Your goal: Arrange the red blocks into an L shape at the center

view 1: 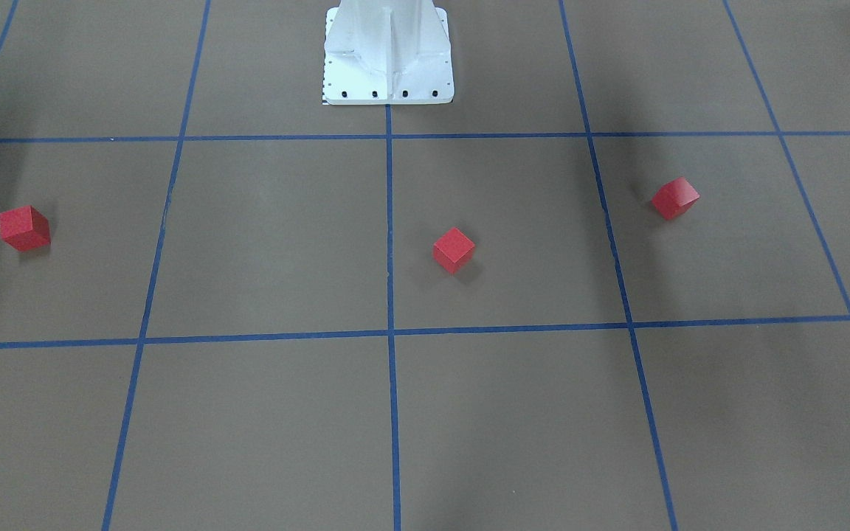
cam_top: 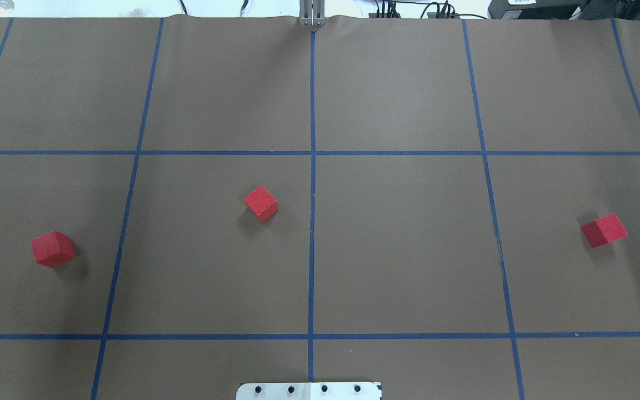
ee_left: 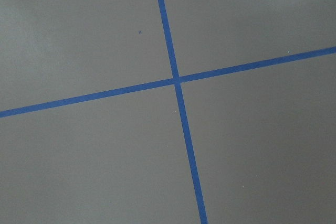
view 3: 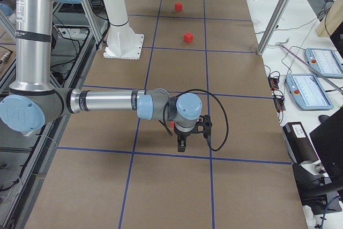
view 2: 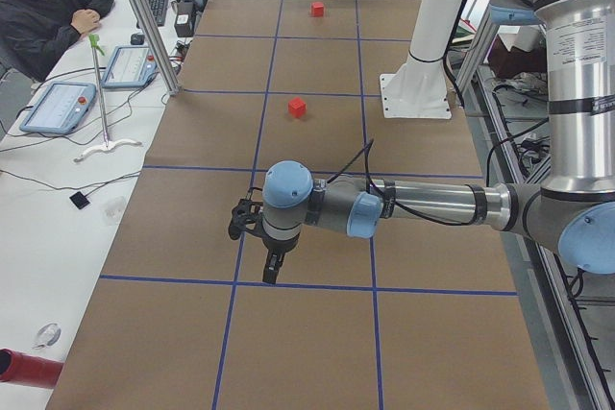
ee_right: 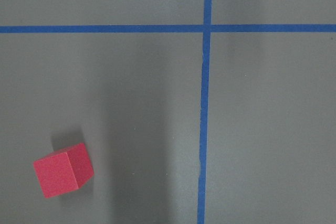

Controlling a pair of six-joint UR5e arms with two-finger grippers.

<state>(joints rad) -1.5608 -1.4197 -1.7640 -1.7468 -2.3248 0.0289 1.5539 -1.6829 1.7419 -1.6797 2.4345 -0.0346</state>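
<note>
Three red blocks lie apart on the brown gridded surface. In the overhead view the left block [cam_top: 52,248] and the right block [cam_top: 604,230] are near the sides. The middle block [cam_top: 261,203] is just left of the middle tape line, near the center crossing [cam_top: 313,153]. The front view shows the same blocks [view 1: 24,228] [view 1: 454,249] [view 1: 675,198] and the crossing [view 1: 390,333]. The left gripper [view 2: 272,274] and the right gripper [view 3: 182,146] hang above the surface and show only in the side views, so I cannot tell their state. The right wrist view shows one block [ee_right: 63,170].
The robot's white pedestal [view 1: 388,51] stands at the table's near edge [cam_top: 309,390]. An operator [view 2: 43,12] sits beside tablets along the far side. The left wrist view shows only a tape crossing [ee_left: 177,80].
</note>
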